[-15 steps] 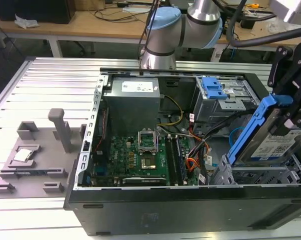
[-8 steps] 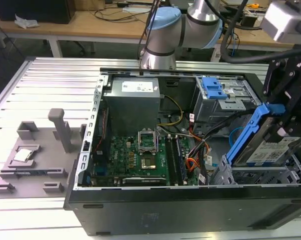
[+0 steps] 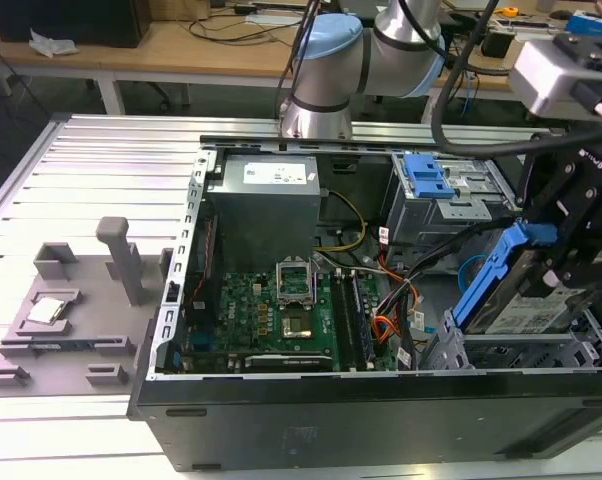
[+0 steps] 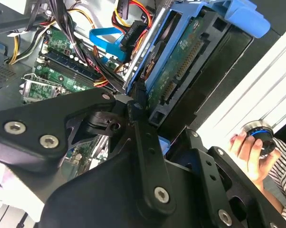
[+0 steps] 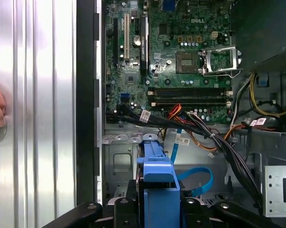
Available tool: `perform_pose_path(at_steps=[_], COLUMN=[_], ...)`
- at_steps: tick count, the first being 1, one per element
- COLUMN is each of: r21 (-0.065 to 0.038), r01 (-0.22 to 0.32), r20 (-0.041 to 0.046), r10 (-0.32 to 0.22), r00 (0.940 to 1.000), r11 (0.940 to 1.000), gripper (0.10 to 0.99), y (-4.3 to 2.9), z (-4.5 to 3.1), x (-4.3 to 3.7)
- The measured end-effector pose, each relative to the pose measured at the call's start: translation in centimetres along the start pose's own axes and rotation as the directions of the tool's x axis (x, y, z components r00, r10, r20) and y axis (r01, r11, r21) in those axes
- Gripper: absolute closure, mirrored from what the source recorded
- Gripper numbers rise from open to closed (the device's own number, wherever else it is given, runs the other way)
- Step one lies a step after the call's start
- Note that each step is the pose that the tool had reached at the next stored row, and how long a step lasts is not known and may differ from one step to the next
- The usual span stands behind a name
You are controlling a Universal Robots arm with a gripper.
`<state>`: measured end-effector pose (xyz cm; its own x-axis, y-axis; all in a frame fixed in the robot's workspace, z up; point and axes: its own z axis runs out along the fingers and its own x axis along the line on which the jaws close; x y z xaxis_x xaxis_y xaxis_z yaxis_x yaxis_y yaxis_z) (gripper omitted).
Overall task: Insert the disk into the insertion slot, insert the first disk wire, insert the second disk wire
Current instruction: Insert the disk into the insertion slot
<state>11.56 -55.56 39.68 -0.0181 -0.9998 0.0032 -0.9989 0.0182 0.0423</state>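
Right at the lens in the second wrist view, the gripper [image 4: 145, 102] pinches the disk [image 4: 181, 66] by its blue caddy, tilted, probably to slide in at an angle. First wrist view: the cable bundle [image 5: 200, 130] crowds one side, the case wall [image 5: 86, 95] the other. Exterior view: the disk's low end sits at the insertion slot [image 3: 511, 352], not seated.

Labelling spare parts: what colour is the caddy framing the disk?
The caddy is bright blue, clearest in the exterior view.
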Motion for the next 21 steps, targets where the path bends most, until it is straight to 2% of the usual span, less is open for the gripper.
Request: perform_pose_path(at_steps=[2,8,9,11,12,13,14,15,17,18,21], r21=[0.0,0.0,0.0,0.0,0.0,0.0,0.0,0.0,0.0,0.0,0.0], r01=[0.0,0.0,0.0,0.0,0.0,0.0,0.0,0.0,0.0,0.0,0.0], r20=[-0.0001,-0.0002,-0.0001,-0.0002,-0.0002,-0.0001,-0.0001,-0.0001,-0.0001,-0.0002,-0.0001], r10=[0.0,0.0,0.0,0.0,0.0,0.0,0.0,0.0,0.0,0.0,0.0], r00=[1.0,1.0,1.0,1.0,1.0,1.0,1.0,1.0,1.0,1.0,1.0], r11=[1.0,1.0,1.0,1.0,1.0,1.0,1.0,1.0,1.0,1.0,1.0], gripper=[0.722,0.71,0.647,0.647,0.725,0.725,0.851,0.91,0.91,0.98,0.98], y=[-0.03,-0.04,-0.04,-0.04,-0.03,-0.04,-0.04,-0.04,-0.04,-0.04,-0.04], z=[0.7,0.78,0.79,0.79,0.8,0.8,0.81,0.81,0.82,0.82,0.84], x=[0.0,0.0,0.0,0.0,0.0,0.0,0.0,0.0,0.0,0.0,0.0])
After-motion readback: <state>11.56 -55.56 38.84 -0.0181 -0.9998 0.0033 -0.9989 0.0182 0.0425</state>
